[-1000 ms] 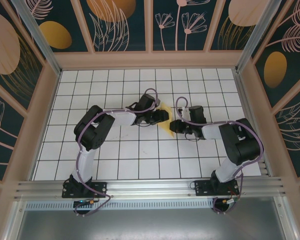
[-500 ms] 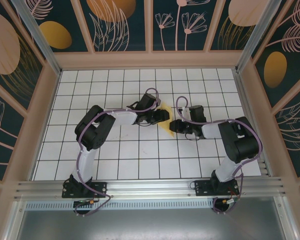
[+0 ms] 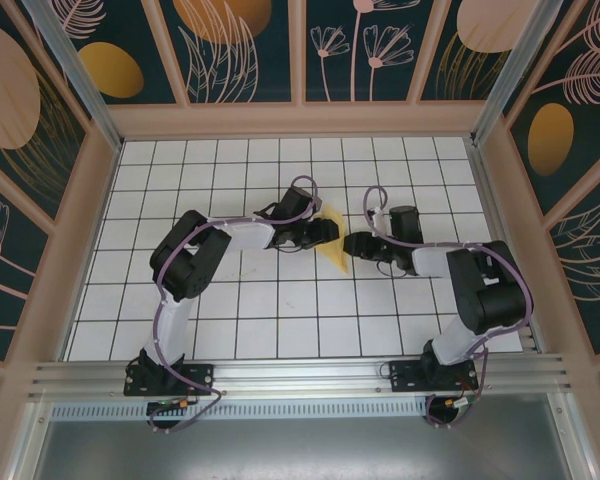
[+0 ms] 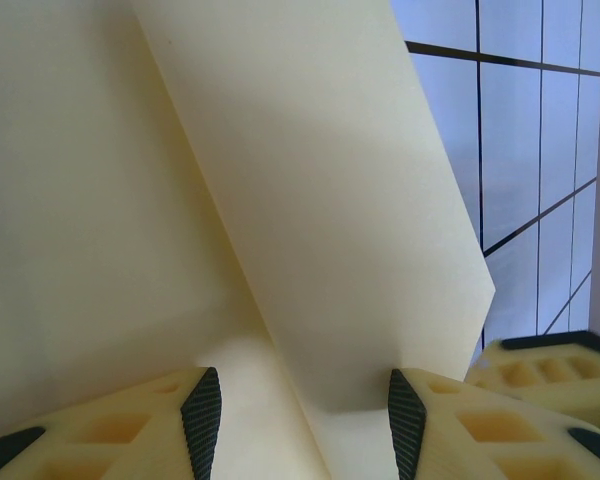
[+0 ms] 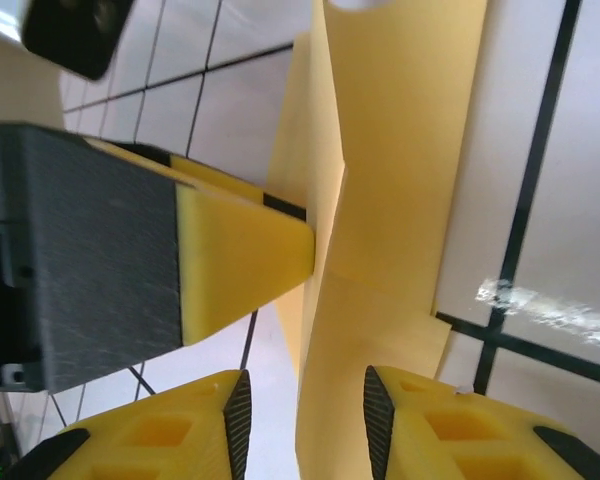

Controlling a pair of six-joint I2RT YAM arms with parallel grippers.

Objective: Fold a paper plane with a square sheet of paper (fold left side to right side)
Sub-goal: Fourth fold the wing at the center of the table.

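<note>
Standing partly raised at mid counter (image 3: 230, 300), the square sheet of paper (image 3: 333, 248) passes through the left tool (image 4: 300, 410) and the right tool (image 5: 305, 415), each held apart, neither clamped. Closing off the crease line risks a skewed fold; pulling apart could tear it.

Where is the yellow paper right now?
In the top view, the yellow paper lies near the middle of the tiled table, right between the left end effector and the right end effector.
</note>
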